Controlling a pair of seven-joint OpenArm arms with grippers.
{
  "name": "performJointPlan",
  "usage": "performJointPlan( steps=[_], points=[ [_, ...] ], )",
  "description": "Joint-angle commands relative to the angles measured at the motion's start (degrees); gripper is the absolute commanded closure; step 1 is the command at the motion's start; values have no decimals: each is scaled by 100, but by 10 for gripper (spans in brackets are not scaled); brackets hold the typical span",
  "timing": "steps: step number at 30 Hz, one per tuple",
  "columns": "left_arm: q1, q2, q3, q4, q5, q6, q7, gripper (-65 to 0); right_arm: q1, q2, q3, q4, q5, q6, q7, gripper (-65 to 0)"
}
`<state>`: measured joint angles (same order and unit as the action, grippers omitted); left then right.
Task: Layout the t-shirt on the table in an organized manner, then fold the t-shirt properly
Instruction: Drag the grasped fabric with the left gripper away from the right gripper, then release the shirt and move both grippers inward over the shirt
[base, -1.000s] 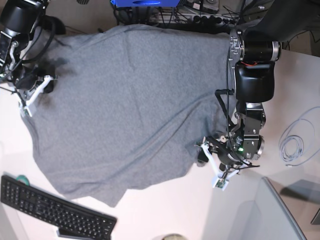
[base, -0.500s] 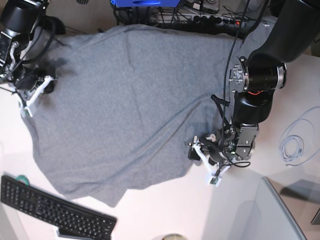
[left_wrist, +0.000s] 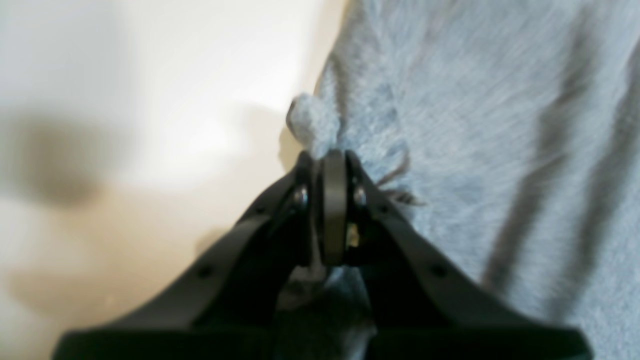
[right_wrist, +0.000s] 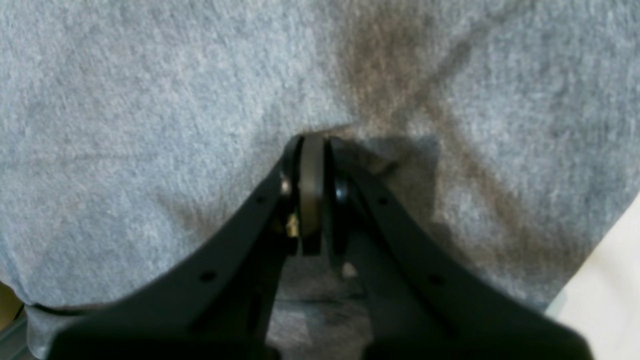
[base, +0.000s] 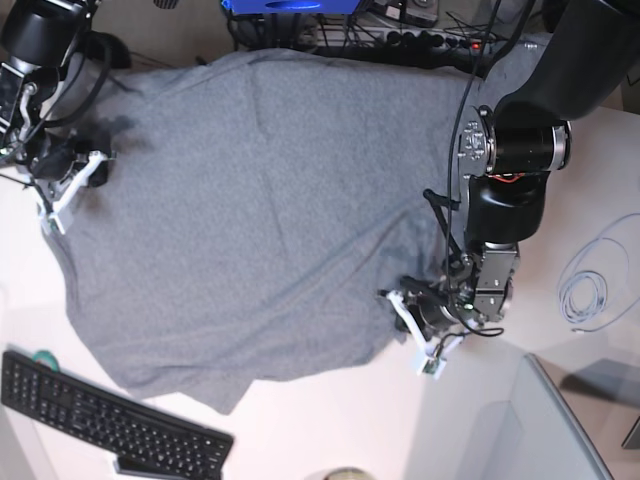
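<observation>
Base view: we see the t-shirt (base: 250, 210) spread across most of the white bench (base: 330, 430), wrinkled, with diagonal creases running toward its lower right edge. The left fingers (base: 402, 312) sit at that edge — in the left wrist view they (left_wrist: 330, 165) are closed, with a small tuft of grey fabric bunched at their tips and bare bench to the left of it. The right fingers (base: 68, 190) rest at the shirt's opposite side. In the right wrist view they (right_wrist: 311, 150) are pressed together on the cloth — fabric surrounds the tips on every side, puckered just beyond them. A black keyboard (base: 100, 420) lies near the shirt's lower hem.
</observation>
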<state>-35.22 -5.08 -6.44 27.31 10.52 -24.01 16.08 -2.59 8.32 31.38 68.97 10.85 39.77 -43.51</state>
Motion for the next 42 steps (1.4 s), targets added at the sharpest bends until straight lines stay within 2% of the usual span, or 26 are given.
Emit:
performJointPlan(
  steps=[1,5,11,13,19,21,23,38,42],
  points=[
    [-236,-103,-11,236,-46,49,-126,0,44,69,5,70,27,23,30,-23],
    [-280,-349,41,394,-28,375,-126,0,44,69,5,70,27,23,30,-23],
    [-298,-613,41,385,-28,630,-170,0,52,61,5,70,27,23,-5,-23],
    [-298,-683,41,385,-28,735,-170,0,61,-36,-3,79,27,23,3,-23],
    [-289,-718,41,394,-28,744,-153,0,158,-89,-3,61,18,23,3,-23],
    [-289,-771,41,394,-19,744,-144,0,158,-89,-3,61,18,-315,21,-23],
    [-289,-815,41,394,-19,744,-144,0,158,-80,-3,61,18,-474,21,-23],
    [-289,-1211,50,394,-28,753,-135,-2,184,-45,-3,70,18,-491,21,-23],
    [-289,-1219,41,394,-28,753,-135,-171,184,-45,-3,70,18,-491,21,-23]
  ],
)
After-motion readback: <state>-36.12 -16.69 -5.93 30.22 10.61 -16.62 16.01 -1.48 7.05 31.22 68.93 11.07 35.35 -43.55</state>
